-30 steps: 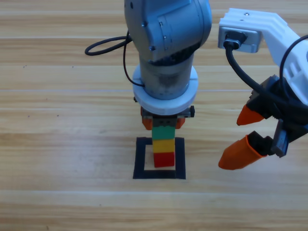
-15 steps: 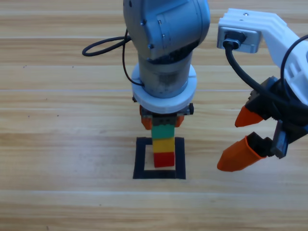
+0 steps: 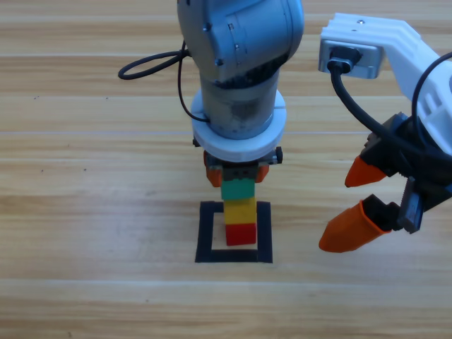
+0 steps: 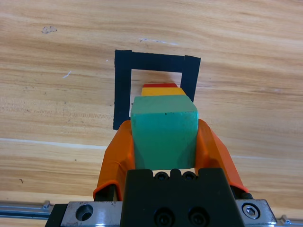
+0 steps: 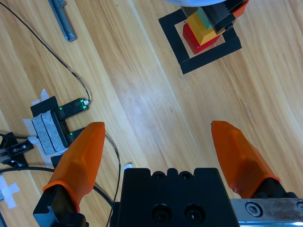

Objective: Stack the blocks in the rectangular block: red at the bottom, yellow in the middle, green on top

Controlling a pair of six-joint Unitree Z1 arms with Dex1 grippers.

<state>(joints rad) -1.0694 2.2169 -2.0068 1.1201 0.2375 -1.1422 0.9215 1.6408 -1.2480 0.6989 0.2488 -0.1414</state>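
Across the middle of the frame the desk lies bare on all sides of the rectangular block, so the left gripper has open room to lift straight up, while the right gripper waits at the right edge with jaws wide apart, well clear. Inside the tape the red cube carries the yellow, and the green sits on top, clamped between the left jaws. The risk, I judge, is the narrow tower toppling if those jaws drag sideways or release unevenly.
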